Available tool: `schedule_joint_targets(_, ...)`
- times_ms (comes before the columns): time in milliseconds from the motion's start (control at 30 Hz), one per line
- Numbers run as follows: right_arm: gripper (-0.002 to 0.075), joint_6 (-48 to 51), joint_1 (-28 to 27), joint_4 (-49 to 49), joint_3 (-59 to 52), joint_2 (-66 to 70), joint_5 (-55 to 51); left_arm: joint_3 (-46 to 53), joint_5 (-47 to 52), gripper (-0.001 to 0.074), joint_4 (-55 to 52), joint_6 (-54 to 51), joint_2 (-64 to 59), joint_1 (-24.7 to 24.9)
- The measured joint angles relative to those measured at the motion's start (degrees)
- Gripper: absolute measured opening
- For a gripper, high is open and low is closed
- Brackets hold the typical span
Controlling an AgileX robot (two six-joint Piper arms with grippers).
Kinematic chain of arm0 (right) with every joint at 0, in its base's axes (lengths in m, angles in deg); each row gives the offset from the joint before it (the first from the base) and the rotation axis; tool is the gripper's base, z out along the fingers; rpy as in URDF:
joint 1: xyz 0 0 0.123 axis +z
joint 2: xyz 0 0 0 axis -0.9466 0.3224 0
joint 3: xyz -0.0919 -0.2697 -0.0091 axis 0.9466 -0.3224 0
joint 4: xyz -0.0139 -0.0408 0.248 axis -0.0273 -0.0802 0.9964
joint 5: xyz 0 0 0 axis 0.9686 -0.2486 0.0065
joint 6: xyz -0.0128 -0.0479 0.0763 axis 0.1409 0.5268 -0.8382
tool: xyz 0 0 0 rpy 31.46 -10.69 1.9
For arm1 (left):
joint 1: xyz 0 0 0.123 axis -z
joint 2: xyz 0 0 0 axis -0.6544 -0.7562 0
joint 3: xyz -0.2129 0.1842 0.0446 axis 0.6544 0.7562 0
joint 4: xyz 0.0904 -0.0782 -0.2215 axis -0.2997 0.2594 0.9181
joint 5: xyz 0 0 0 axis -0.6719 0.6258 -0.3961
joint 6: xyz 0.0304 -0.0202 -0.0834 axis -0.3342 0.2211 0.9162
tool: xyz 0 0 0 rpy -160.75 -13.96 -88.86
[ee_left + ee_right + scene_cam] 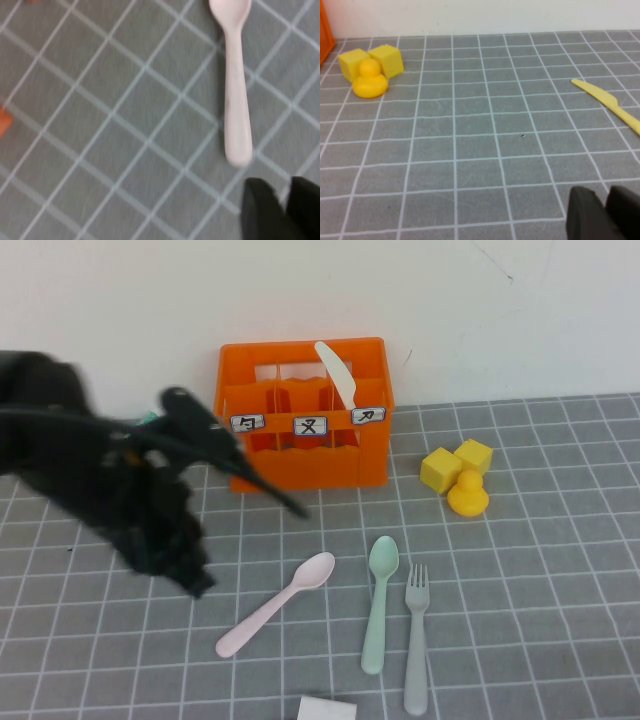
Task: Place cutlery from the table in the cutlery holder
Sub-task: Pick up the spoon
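The cream-white knife (336,373) stood upright in the right compartment of the orange cutlery holder (305,455); on the grey table (540,570) in front lay the pink spoon (280,602), mint spoon (378,600) and grey fork (416,640); the left gripper (282,192) hovered just beside the pink spoon's handle, fingers nearly together, holding nothing; the right gripper (606,196) hung well above bare table, whether spread or pressed I could not tell; a yellow knife (610,104) lay near it.
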Motion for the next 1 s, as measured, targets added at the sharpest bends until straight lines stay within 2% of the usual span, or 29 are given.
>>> schedule_joint_targets(167,0.009,0.0,0.0,0.0,0.0,0.0,0.0,-4.7,-1.3,0.0359,-0.6,4.6,-8.7,3.1)
schedule_joint_targets(267,0.009,0.0,0.0,0.0,0.0,0.0,0.0,-7.5,-1.8,0.0456,-0.9,5.8,-13.6,4.0)
schedule_joint_targets(500,0.009,0.0,0.0,0.0,0.0,0.0,0.0,-12.2,-3.0,0.0446,-2.7,5.7,-23.5,4.8)
schedule_joint_targets(667,0.009,0.0,0.0,0.0,0.0,0.0,0.0,-13.6,-5.5,0.0439,-7.6,5.5,-28.7,7.4)
schedule_joint_targets(1000,0.009,0.0,0.0,0.0,0.0,0.0,0.0,-14.7,-8.8,0.0439,-7.0,6.0,-31.8,8.7)
